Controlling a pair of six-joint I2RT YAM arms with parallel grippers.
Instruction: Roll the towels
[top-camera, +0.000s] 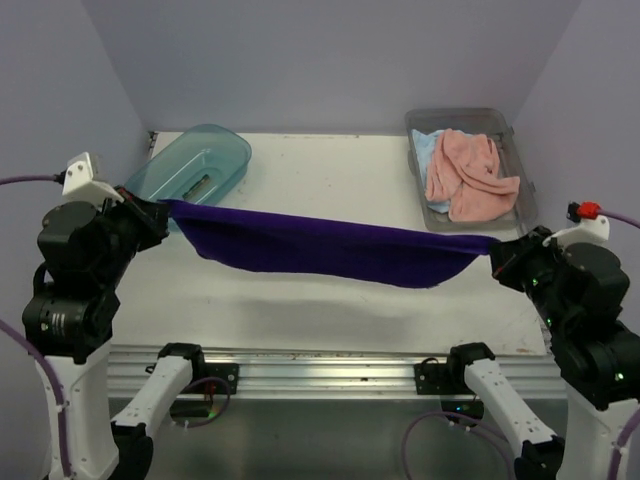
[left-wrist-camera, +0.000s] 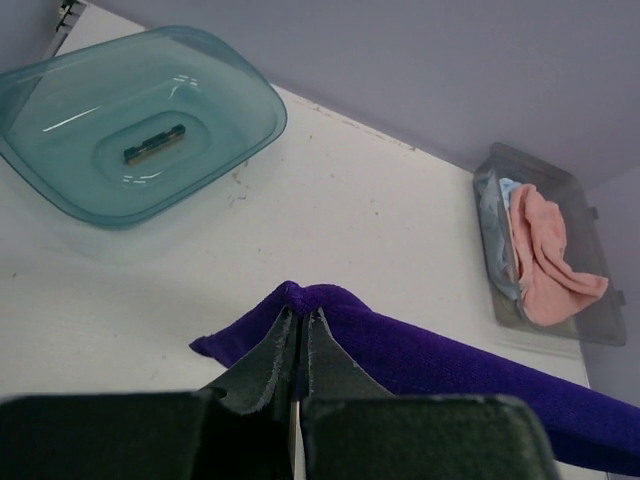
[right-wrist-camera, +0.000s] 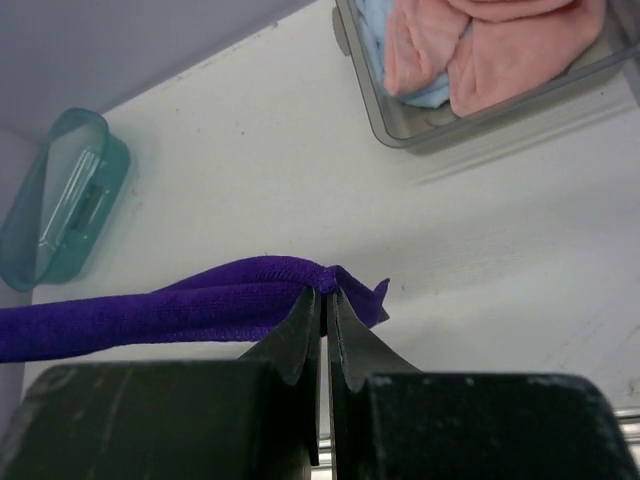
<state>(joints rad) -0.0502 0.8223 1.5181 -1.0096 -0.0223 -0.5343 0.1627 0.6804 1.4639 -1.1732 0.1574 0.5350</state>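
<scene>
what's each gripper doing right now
Left gripper: closed, holding one end of the purple towel.
Right gripper: closed, holding the other end.

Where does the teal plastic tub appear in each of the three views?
Top external: teal tub, upper left.
Left wrist: upper left, large.
Right wrist: left edge, seen narrow.
Shared landmark: purple towel, stretched below the tub in every view.

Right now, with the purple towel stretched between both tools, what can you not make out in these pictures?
Light blue towel: mostly covered by the pink towel in the grey bin, all views.
Dark strip in the teal tub: too small to identify, left wrist view.
Purple towel: far end cut off by the right edge, left wrist view.
</scene>
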